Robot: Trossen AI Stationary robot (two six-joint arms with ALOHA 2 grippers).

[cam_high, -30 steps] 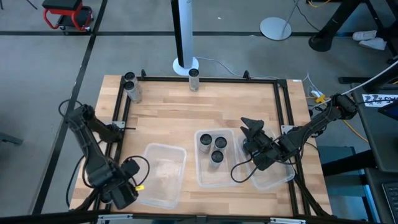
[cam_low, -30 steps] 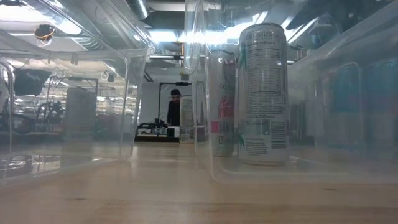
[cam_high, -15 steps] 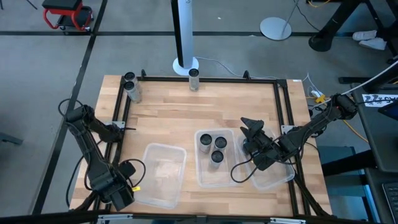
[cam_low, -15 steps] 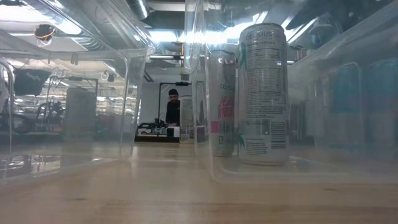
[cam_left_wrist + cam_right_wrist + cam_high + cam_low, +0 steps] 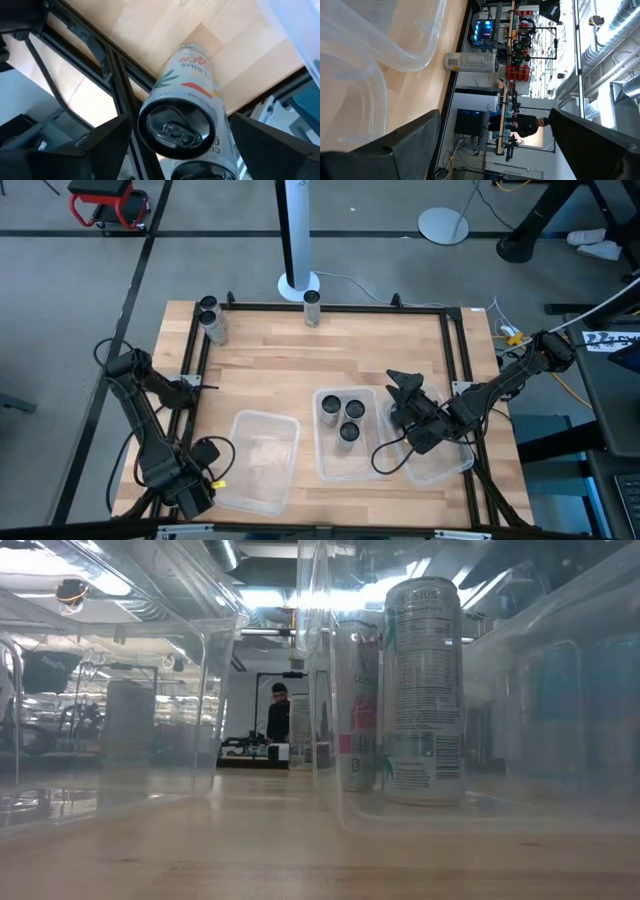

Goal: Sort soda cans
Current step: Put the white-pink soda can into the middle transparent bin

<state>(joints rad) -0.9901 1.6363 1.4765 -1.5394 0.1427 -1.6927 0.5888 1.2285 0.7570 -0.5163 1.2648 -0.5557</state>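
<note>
Two soda cans stand close together at the table's near left corner. One has a dark top and white sides (image 5: 176, 126); the top and part of the side of the other (image 5: 200, 172) show. My left gripper (image 5: 180, 120) (image 5: 190, 492) points down over the first can, open, one finger on either side. It hides both cans in the high view. Three dark-topped soda cans (image 5: 344, 418) stand in the middle clear bin (image 5: 322, 462). Two more (image 5: 210, 316) stand at the far left corner and one (image 5: 312, 302) at the far edge. My right gripper (image 5: 403, 383) waits open, right of the middle bin.
A clear bin (image 5: 262, 462) with nothing in it lies right of my left gripper. Another clear bin (image 5: 445, 465) lies under my right arm. A black frame rail (image 5: 320, 307) borders the table. A white post (image 5: 297, 240) stands behind it. A person (image 5: 280, 718) stands far off in the room.
My left gripper has sunk a little over the near left corner and shifted slightly toward the table's left edge, then kept still. Its fingers stay open. No can or bin has moved.
</note>
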